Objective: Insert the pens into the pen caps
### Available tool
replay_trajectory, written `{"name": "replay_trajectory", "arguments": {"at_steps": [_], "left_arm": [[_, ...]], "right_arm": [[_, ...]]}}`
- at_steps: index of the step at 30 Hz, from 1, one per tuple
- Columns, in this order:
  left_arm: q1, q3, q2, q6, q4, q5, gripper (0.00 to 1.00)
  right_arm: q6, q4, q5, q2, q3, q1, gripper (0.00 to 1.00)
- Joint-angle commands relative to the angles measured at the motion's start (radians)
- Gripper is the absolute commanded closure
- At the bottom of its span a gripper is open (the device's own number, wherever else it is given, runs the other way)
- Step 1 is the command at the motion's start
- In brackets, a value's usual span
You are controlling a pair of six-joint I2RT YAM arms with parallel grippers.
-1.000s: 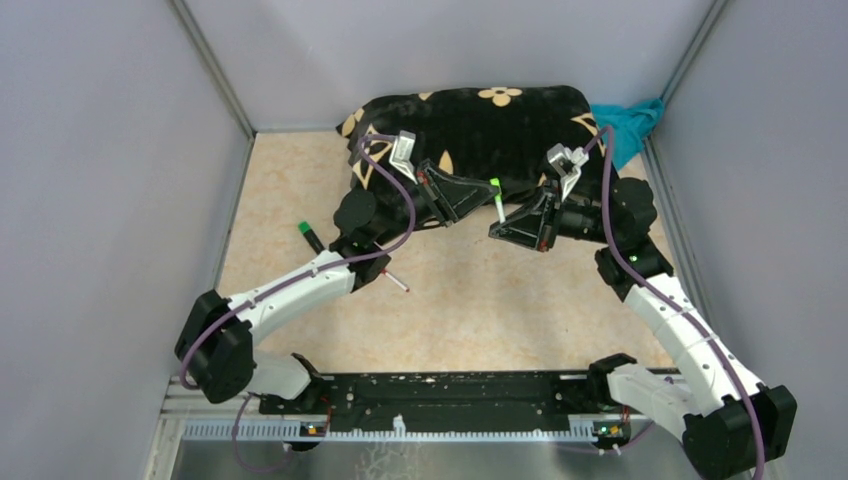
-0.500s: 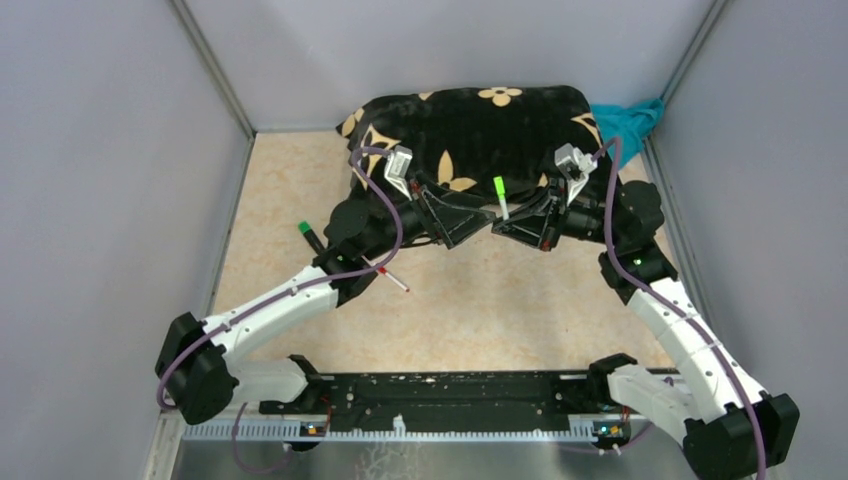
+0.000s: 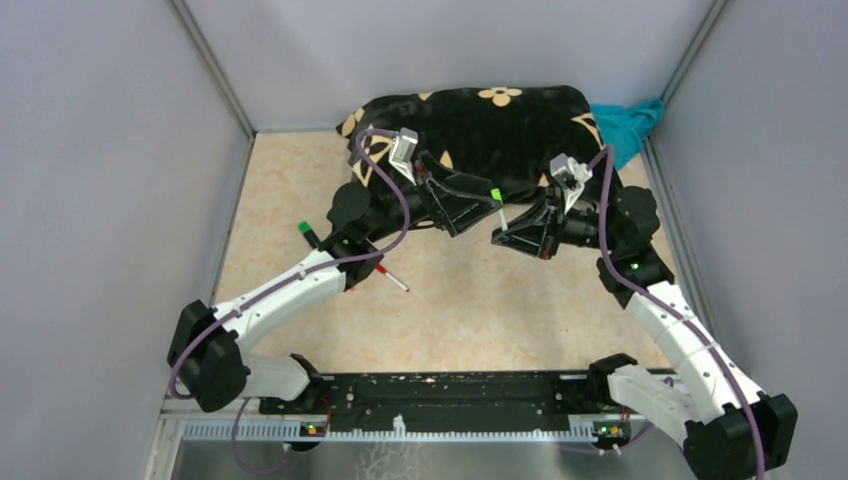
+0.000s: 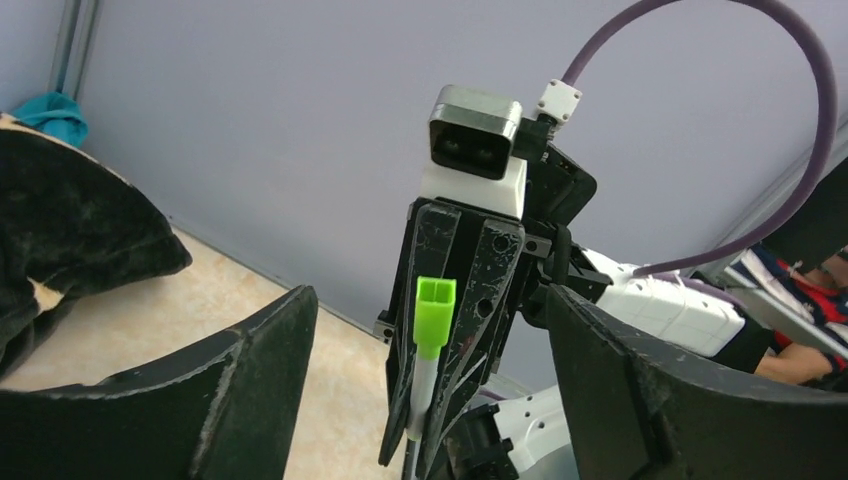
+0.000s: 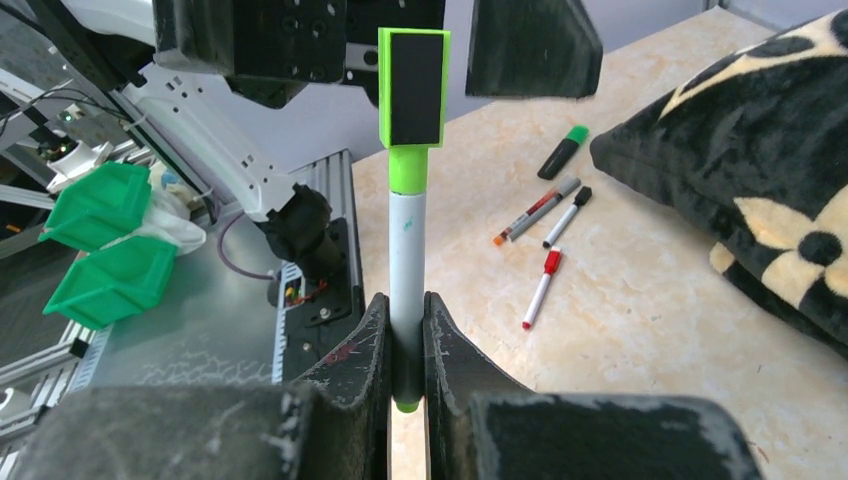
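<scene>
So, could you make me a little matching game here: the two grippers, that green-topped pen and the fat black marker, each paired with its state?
1 left gripper
2 right gripper
3 green-capped pen
4 black marker

A lying on the table
B open
C clamped by its white barrel
D shut on the pen

Pairs: 1-B, 2-D, 3-C, 4-A

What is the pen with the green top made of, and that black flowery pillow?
The pen looks like hard plastic: a smooth white barrel with a slight shine. Its green cap looks like plastic too, bright and even in colour. The pillow looks like soft fuzzy fabric, maybe velvet or fleece, with a matte, nappy, rumpled surface.
</scene>
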Motion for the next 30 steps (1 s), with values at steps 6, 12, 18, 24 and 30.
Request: {"name": "replay_trajectory", "arguments": {"at_steps": [6, 12, 18, 24, 30], "left_arm": [[0.005, 0.092, 0.074, -0.024, 0.044, 0.078, 0.45], [0.005, 0.096, 0.085, -0.035, 0.032, 0.095, 0.70], [0.005, 0.081, 0.086, -0.042, 0.031, 0.135, 0.99], [-0.019, 0.033, 0.089, -0.054, 0.018, 0.197, 1.00], [-0.054, -0.040, 0.072, -0.019, -0.056, 0.199, 1.00]], "right_arm": [[0.016, 0.056, -0.017, -0.019, -0.014, -0.006, 1.00], [0.026, 0.063, -0.015, -0.017, -0.009, -0.006, 1.00], [0.038, 0.070, 0.003, -0.007, 0.010, -0.007, 1.00], [0.086, 0.110, 0.042, 0.034, 0.082, -0.025, 1.00], [0.093, 0.137, 0.030, 0.098, 0.159, -0.054, 1.00]]}}
